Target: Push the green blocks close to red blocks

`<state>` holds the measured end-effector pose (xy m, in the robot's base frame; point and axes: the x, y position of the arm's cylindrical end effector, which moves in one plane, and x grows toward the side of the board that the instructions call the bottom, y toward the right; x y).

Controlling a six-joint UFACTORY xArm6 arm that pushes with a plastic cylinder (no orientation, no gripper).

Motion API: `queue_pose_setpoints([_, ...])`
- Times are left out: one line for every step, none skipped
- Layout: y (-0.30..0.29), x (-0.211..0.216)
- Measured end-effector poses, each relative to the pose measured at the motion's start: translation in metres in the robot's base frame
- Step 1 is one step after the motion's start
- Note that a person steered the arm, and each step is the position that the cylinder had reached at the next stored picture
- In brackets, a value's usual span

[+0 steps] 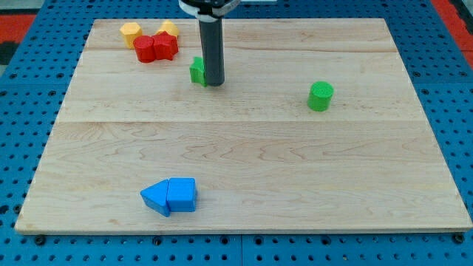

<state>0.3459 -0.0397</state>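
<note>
Two red blocks sit touching at the view's top left: one red block (144, 49) on the left and a red star-like block (165, 46) on the right. A small green block (196, 71) lies below and right of them, partly hidden by my rod. My tip (213, 83) rests against the green block's right side. A green cylinder (321, 96) stands alone at the view's right of centre, far from the red blocks.
Two yellow blocks (131, 32) (169, 29) sit just above the red ones near the board's top edge. Two blue blocks (156, 197) (182, 195) lie touching at the view's bottom left. The wooden board (244, 162) lies on a blue pegboard.
</note>
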Motion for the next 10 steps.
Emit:
queue_pose_setpoints([-0.025,-0.015])
queue_pose_setpoints([-0.011,-0.023])
queue_pose_setpoints([0.128,-0.02])
queue_pose_setpoints([0.225,0.014])
queue_pose_setpoints([0.162,0.08])
queue_pose_setpoints([0.05,0.034])
queue_pose_setpoints([0.029,0.017])
queue_pose_setpoints([0.071,0.061])
queue_pose_setpoints([0.124,0.04])
queue_pose_setpoints([0.036,0.003])
